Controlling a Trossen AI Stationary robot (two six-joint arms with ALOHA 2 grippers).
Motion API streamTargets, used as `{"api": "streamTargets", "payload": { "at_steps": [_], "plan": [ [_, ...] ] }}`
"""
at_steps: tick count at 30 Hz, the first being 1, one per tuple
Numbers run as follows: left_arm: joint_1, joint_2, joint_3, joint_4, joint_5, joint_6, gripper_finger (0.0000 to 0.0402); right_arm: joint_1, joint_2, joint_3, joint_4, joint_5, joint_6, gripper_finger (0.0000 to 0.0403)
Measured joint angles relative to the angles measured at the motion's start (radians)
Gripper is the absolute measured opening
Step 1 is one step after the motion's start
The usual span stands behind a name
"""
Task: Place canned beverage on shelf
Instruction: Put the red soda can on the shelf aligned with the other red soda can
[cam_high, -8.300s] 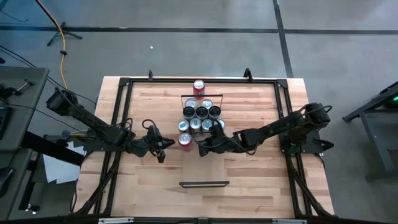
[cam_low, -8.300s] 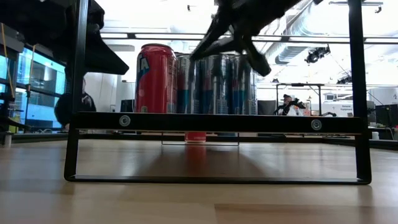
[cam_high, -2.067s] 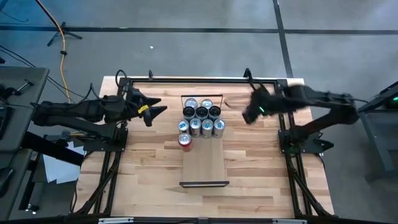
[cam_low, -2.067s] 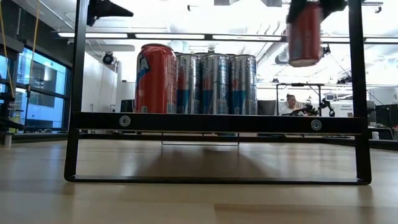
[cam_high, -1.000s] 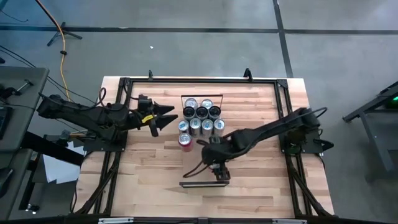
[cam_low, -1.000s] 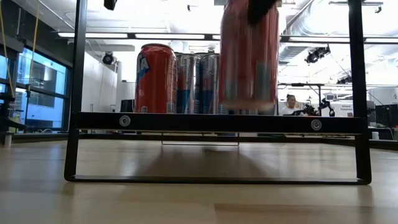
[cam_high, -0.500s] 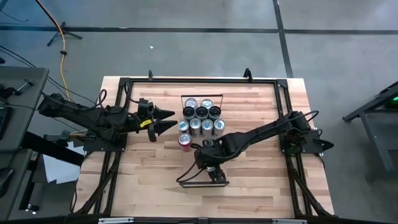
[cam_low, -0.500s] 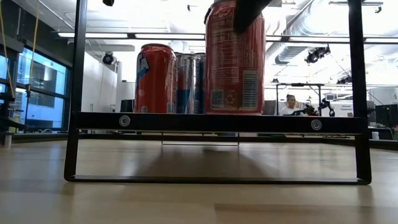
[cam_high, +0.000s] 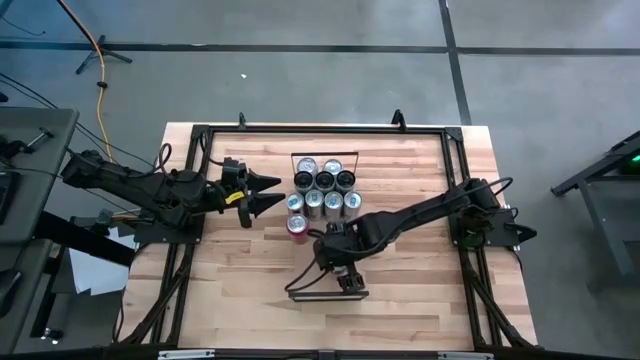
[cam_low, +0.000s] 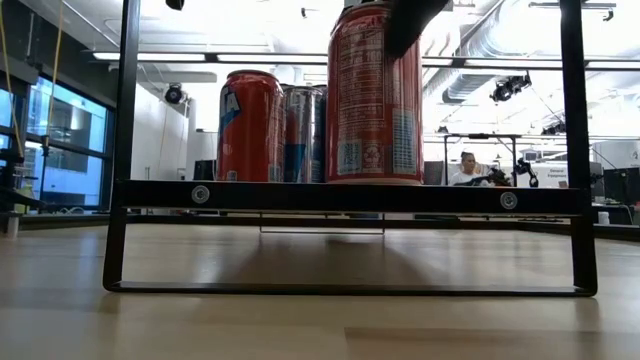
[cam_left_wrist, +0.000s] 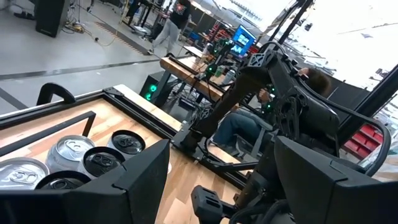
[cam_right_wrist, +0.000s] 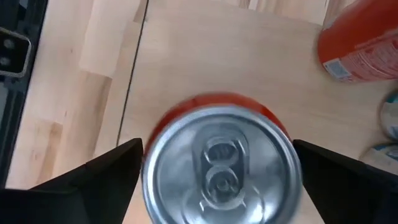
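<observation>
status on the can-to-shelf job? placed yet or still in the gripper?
Done: red can stands upright on the shelf, near its front rail, apart from the cluster of cans. In hand: right gripper straddles it, fingers open and clear of its sides. Left: lift the right arm away. Left gripper waits beside the cluster.

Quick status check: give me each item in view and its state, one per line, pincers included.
Red can: upright on the shelf's near end, between the open right fingers.
Right pincer: open, straddling the red can.
Left pincer: open, empty, waiting left of the cans.
Second red can: upright on the shelf.
Silver cans: upright, clustered at the shelf's far end.
Shelf: raised on its legs above the table.
</observation>
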Motion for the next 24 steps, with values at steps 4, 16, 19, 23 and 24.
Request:
{"api": "streamTargets", "payload": {
  "at_steps": [4, 16, 19, 23, 24],
  "plan": [
    [0.004, 0.0, 0.0, 0.0, 0.0, 0.003, 0.0255, -0.005, -0.018, 0.0, -0.022, 0.002, -0.018, 0.0395],
    [0.004, 0.0, 0.0, -0.001, -0.001, 0.019, 0.0255, 0.012, -0.202, 0.0, -0.064, 0.017, 0.392, 0.0397],
    [0.003, 0.0, 0.0, -0.002, -0.001, 0.031, 0.0255, 0.027, -0.223, 0.0, -0.064, 0.021, 0.862, 0.0397],
    [0.003, 0.0, 0.0, -0.012, -0.001, 0.054, 0.0255, 0.036, -0.214, -0.001, -0.061, 0.075, 1.262, 0.0397],
    [0.003, 0.0, 0.0, -0.014, -0.001, 0.058, 0.0255, 0.036, -0.206, -0.001, -0.061, 0.085, 1.298, 0.0397]
  ]
}}
